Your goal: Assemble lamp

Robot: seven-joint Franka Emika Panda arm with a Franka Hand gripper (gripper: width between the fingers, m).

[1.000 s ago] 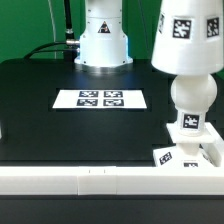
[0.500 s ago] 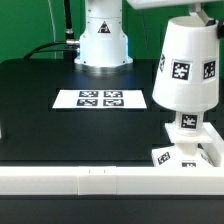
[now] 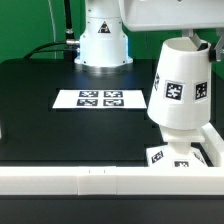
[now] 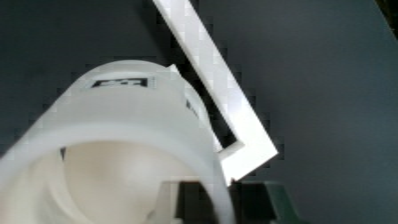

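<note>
The white tapered shade [image 3: 180, 90] hangs in my gripper [image 3: 193, 42] at the exterior view's right, lowered over the bulb, which is hidden under it. The low square base [image 3: 170, 158] shows just below the shade, against the white rail. In the wrist view my two dark fingers [image 4: 191, 203] are shut on the shade's thin wall [image 4: 217, 195], one inside and one outside, and the shade [image 4: 125, 130] fills the lower left of that picture with a tag on its far end.
The marker board [image 3: 100, 98] lies flat in the middle of the black table. The long white rail [image 3: 80, 180] runs along the front edge, and also shows in the wrist view [image 4: 210, 70]. The robot's white pedestal [image 3: 102, 40] stands at the back.
The shade has come down in my gripper from above the bulb to over it. The bulb, visible earlier, is now covered.
</note>
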